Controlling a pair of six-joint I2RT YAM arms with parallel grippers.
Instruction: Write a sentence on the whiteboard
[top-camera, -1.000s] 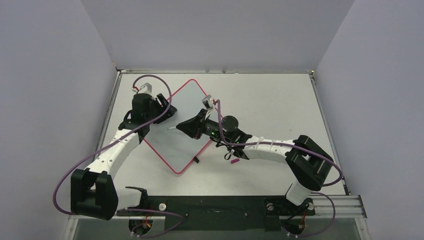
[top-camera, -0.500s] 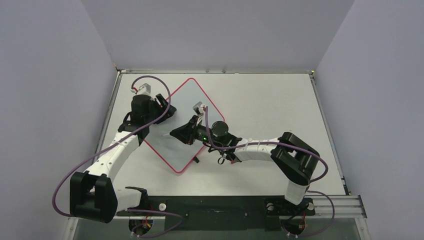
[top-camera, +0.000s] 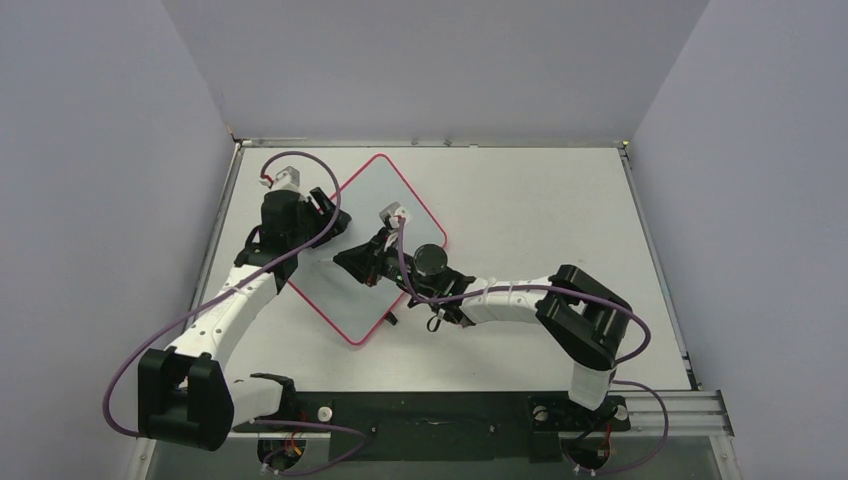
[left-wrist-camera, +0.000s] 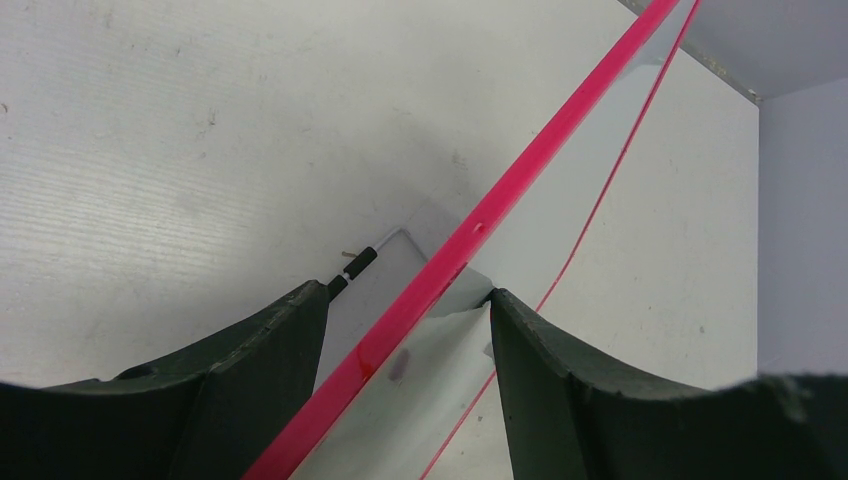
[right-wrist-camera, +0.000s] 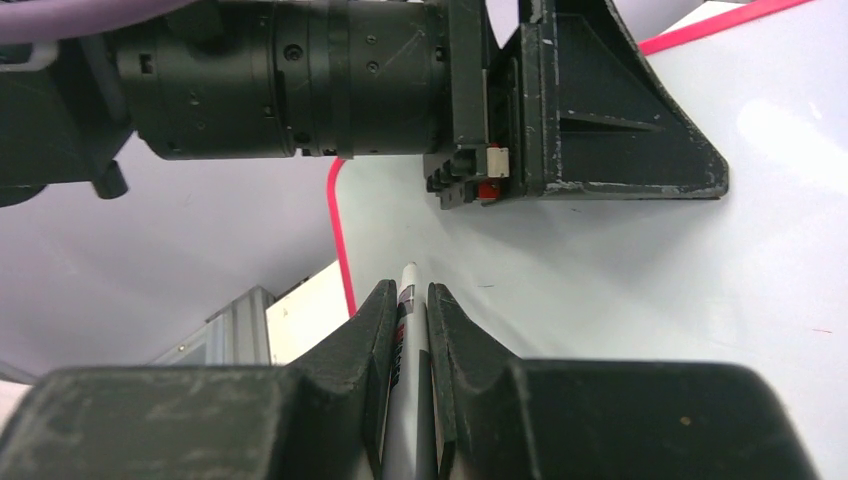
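Two tools meet over the whiteboard (top-camera: 375, 195), held up cornerwise over the table's (top-camera: 540, 200) left part: we see the right tool (right-wrist-camera: 407, 290) clamped on a marker (right-wrist-camera: 412, 380) whose long axis points across the board toward the left tool (left-wrist-camera: 407, 293), jaws closed on its red edge.

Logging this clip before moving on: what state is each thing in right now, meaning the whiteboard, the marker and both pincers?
whiteboard: held up by the left pincer, turned diagonal, no writing visible.
marker: gripped, tip aimed at the whiteboard; contact unclear.
left pincer: closed on the whiteboard's red edge.
right pincer: shut on the marker.
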